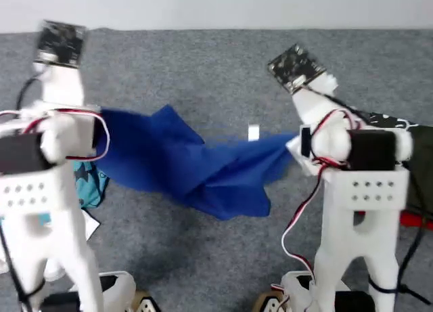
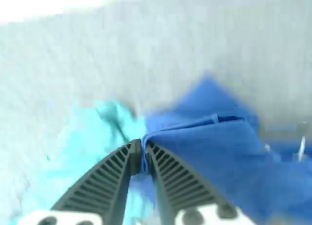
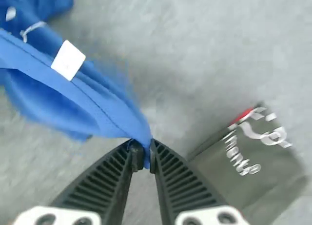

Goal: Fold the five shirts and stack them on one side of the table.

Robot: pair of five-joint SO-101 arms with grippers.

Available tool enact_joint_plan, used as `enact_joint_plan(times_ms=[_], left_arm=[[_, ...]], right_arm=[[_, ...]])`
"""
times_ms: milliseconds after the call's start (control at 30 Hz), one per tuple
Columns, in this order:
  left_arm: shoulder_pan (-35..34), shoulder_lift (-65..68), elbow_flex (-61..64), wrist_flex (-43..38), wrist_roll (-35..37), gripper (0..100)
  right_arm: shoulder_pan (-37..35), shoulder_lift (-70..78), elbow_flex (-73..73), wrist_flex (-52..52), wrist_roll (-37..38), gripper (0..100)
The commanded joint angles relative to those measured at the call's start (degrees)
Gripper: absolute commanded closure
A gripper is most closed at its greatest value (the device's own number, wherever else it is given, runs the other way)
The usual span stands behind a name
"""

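- Spreading step: shirt (image 1: 196,163) strung between left gripper (image 2: 143,148) and right gripper (image 3: 143,149), both jaws clamped on its edges.
- Next, you likely lower it flat below the jaws, then fold.

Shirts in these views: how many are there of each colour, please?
blue shirt: 1
turquoise shirt: 1
dark green shirt: 1
red cloth, only an edge showing, likely a shirt: 1
white cloth, only an edge showing, likely a shirt: 1
Total: 5
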Motion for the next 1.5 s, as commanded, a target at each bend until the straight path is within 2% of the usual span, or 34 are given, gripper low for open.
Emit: enact_joint_plan(times_ms=[0, 267, 467, 667, 833, 1067, 1167, 1333, 1467], left_arm=[[1.93, -4.48, -7.34, -5.71, 3.16, 99], [10.73, -4.92, -23.52, -15.12, 4.31, 99], [15.21, -4.84, -31.52, -16.26, -0.44, 99], [15.12, -4.92, -37.85, -16.00, -6.95, 100], [15.12, -5.01, -43.56, -15.82, -12.22, 100], [15.03, -5.27, -47.69, -15.82, -16.62, 100], [15.03, -5.36, -47.78, -14.86, -16.70, 100], [15.03, -5.36, -51.03, -8.88, -17.76, 100], [14.95, -5.36, -54.37, -5.36, -17.93, 100]], right_arm=[[-0.04, -1.63, -10.46, -1.19, -0.70, 98.8], [0.22, -1.71, -26.02, -7.52, -0.70, 98.8], [2.51, -1.98, -34.02, -10.95, -0.26, 98.8], [9.71, -2.86, -36.92, -13.14, 1.67, 98.8], [13.32, -4.53, -36.92, -7.60, 3.25, 98.8], [13.67, -7.08, -36.92, -0.75, 3.16, 98.8], [13.67, -8.04, -37.10, -2.42, 3.25, 98.8], [13.49, -8.40, -37.19, -9.36, 3.34, 98.8], [13.58, -9.80, -37.19, -9.36, 4.57, 98.8]])
